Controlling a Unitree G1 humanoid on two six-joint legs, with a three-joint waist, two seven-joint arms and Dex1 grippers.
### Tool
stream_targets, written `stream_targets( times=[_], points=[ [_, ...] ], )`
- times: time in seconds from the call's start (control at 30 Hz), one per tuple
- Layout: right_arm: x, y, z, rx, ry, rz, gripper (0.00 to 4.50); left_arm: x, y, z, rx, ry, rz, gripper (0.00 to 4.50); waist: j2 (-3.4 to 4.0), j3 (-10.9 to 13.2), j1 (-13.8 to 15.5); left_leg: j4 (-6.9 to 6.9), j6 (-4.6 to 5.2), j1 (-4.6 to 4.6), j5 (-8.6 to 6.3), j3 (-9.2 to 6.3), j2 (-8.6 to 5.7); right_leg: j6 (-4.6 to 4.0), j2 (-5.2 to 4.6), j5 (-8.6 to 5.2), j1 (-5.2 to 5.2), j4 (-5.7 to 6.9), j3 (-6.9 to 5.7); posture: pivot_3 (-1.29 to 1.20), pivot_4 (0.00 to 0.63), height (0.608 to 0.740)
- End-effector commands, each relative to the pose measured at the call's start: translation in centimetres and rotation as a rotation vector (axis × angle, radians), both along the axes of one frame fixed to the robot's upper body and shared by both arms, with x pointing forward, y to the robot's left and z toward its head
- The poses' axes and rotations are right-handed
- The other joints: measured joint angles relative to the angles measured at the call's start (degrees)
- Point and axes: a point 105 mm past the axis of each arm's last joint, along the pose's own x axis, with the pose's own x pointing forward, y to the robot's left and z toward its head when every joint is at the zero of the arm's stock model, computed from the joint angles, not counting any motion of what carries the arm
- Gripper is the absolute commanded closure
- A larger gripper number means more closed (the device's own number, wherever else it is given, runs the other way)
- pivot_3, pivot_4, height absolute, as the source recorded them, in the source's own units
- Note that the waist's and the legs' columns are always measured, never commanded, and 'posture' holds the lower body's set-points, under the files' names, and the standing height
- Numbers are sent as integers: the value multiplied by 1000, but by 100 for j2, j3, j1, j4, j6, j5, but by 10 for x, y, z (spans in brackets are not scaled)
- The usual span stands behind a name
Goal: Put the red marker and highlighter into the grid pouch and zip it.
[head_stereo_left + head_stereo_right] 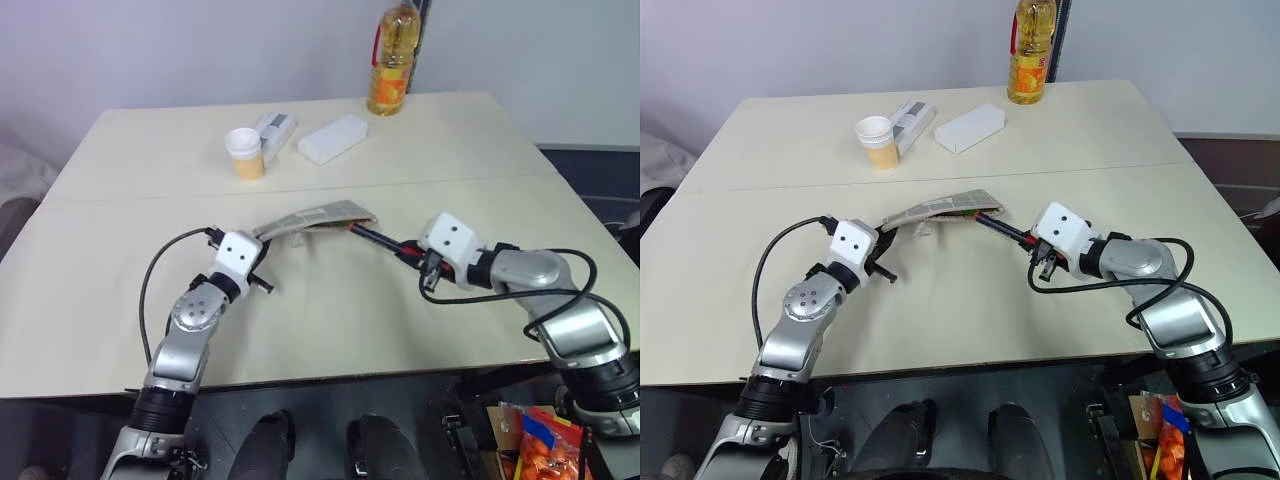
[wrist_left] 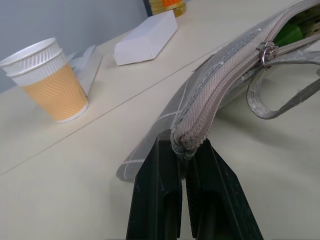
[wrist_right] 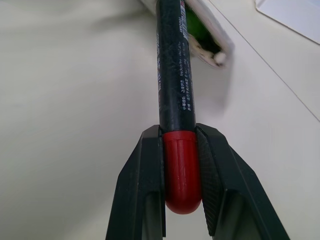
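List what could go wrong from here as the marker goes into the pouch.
The right end effector grips only the marker's red end, so the long barrel may pivot or slip if its tip snags the opening. The left end effector pinches just one corner of the pouch, which could pull free or sag shut.

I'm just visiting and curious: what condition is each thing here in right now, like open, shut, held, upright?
grid pouch: mouth open, one end lifted off the table.
left gripper: shut on the pouch's zipper end.
red marker: held, front end entering the pouch mouth.
right gripper: shut on the marker's red end.
highlighter: green, inside the pouch.
paper cup: upright.
oil bottle: upright, capped.
white box: lying closed.
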Motion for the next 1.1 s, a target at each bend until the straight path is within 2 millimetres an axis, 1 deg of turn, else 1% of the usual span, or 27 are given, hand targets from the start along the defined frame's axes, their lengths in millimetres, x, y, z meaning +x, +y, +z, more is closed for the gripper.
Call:
stream_targets(
  times=[0.03, 0.1, 0.23, 0.3, 0.4, 0.47, 0.6, 0.77, 0.8, 0.83, 0.9, 0.93, 0.97, 1.0, 1.1],
  points=[
    [3, 2, 11, -30, -50, 7, 4153, -5, -5, 17, -1, -67, -41, 4500, 0, 0, 1, 0, 0, 0, 0, 0, 0, 0, 0, 0, 0, 0, 0, 0, 150, 740],
    [3, 3, 10, -48, -54, 13, 4153, -7, -7, 16, -2, -66, -56, 4500, 0, 0, 0, 0, 0, 0, 0, 0, 0, 0, 0, 0, 1, -1, 0, 0, 150, 740],
    [1, 10, 12, -146, -88, 70, 4153, -13, -16, 16, 12, -73, -124, 4500, 0, 0, -3, 0, 0, 0, 0, 0, 0, 0, 0, 0, 0, -1, 0, 0, 150, 740],
    [1, 15, 15, -176, -107, 96, 4153, -15, -20, 17, 12, -77, -154, 4500, 0, 0, -3, 0, 0, 0, 0, 1, 0, 0, -1, 0, 0, -1, 0, 0, 150, 740],
    [1, 27, 19, -304, -161, 169, 4153, -19, -27, 20, 21, -85, -207, 4500, 0, 0, -7, -1, 0, 0, 0, 1, 0, 0, -1, 0, -1, -1, 0, 0, 150, 740],
    [1, 34, 21, -352, -186, 205, 4153, -20, -29, 21, 16, -87, -229, 4500, 0, 0, -7, 0, 0, 0, 0, 0, 0, 0, 0, 0, -1, -2, 0, 0, 150, 740],
    [2, 52, 26, -367, -221, 258, 4153, -22, -34, 23, 11, -89, -260, 4500, 0, 0, -5, -1, -1, 0, 0, -1, 0, 0, -1, 0, -1, -3, 0, 0, 150, 740],
    [3, 54, 27, -369, -221, 266, 4153, -22, -32, 22, 16, -82, -249, 4500, 0, 0, 5, 0, 0, -1, 0, -4, -1, 0, -3, 0, 0, -3, 1, 0, 150, 740],
    [4, 54, 32, -356, -235, 256, 3141, -22, -30, 22, 15, -78, -240, 4500, 0, 0, 1, 0, -1, -1, 0, -3, -1, 0, -4, 0, 0, -4, 1, 0, 150, 740],
    [4, 53, 35, -346, -246, 249, 2792, -22, -29, 21, 15, -74, -235, 4500, 0, 0, 0, 0, 0, -1, 0, -3, -1, 0, -4, 0, 0, -4, 1, 0, 150, 740],
    [3, 54, 44, -286, -267, 242, 1766, -22, -27, 20, 9, -70, -225, 4500, 0, 0, 0, 0, -1, -1, 0, -4, -1, 0, -3, 0, -1, -3, 1, 0, 150, 740],
    [-1, 54, 52, -216, -257, 242, 1291, -21, -26, 20, 0, -66, -215, 4500, 0, 0, 0, 0, 0, -1, 0, -4, -1, 0, -3, 0, -1, -3, 1, 0, 150, 740],
    [-4, 54, 58, -167, -248, 244, 1291, -21, -25, 20, -7, -63, -207, 4500, 0, 0, 0, -1, 0, -1, 0, -4, -1, 0, -3, 0, 0, -3, 1, 0, 150, 740],
    [-7, 50, 65, -102, -235, 234, 1291, -20, -24, 20, -12, -60, -202, 4500, 0, 0, 0, -1, 0, -2, 0, -5, -1, 0, -3, 0, -1, -3, 2, 0, 150, 740],
    [-13, 38, 79, 24, -197, 204, 1291, -17, -24, 20, -14, -54, -192, 4500, 0, 0, 3, 0, 0, -2, 0, -7, -1, 0, -3, 0, 1, -3, 0, 0, 150, 740]
  ],
)
